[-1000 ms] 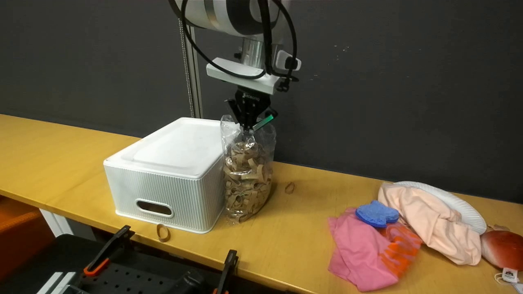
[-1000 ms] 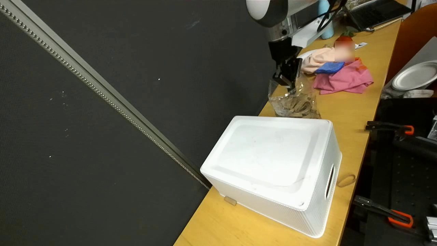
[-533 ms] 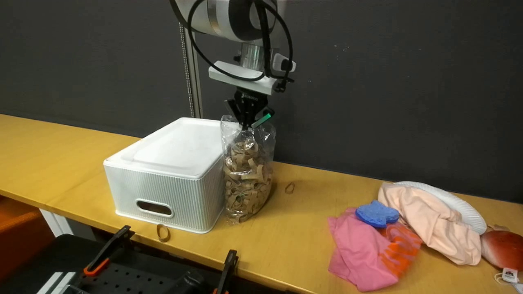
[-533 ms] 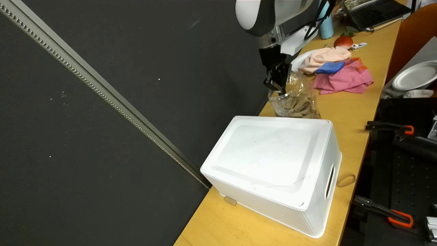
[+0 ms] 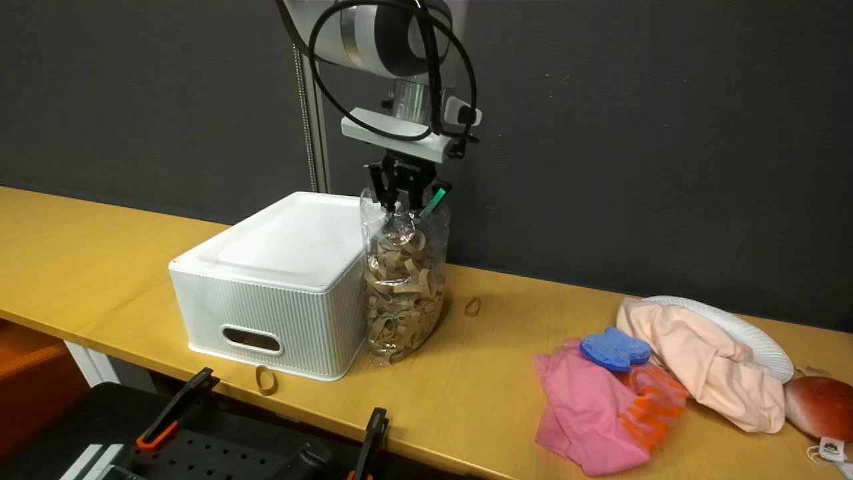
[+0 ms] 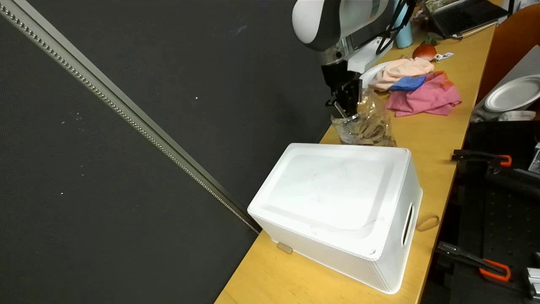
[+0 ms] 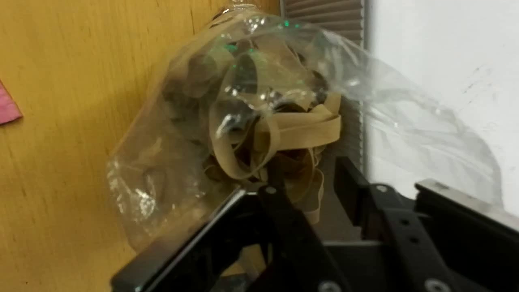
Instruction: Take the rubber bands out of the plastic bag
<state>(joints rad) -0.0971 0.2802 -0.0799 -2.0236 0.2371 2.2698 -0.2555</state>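
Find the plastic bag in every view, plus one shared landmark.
In an exterior view: the plastic bag stands near the centre.
In an exterior view: the plastic bag sits upper right of centre, partly hidden.
In the wrist view: the plastic bag spreads across the middle.
Shared landmark: the white box, beside it in all three.

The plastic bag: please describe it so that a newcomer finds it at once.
On the wooden table, in an exterior view, find the white ribbed box. To its right stands the plastic bag, the tool at its mouth. Unlike the opaque box, it is clear and crinkly, showing tan rubber bands inside.
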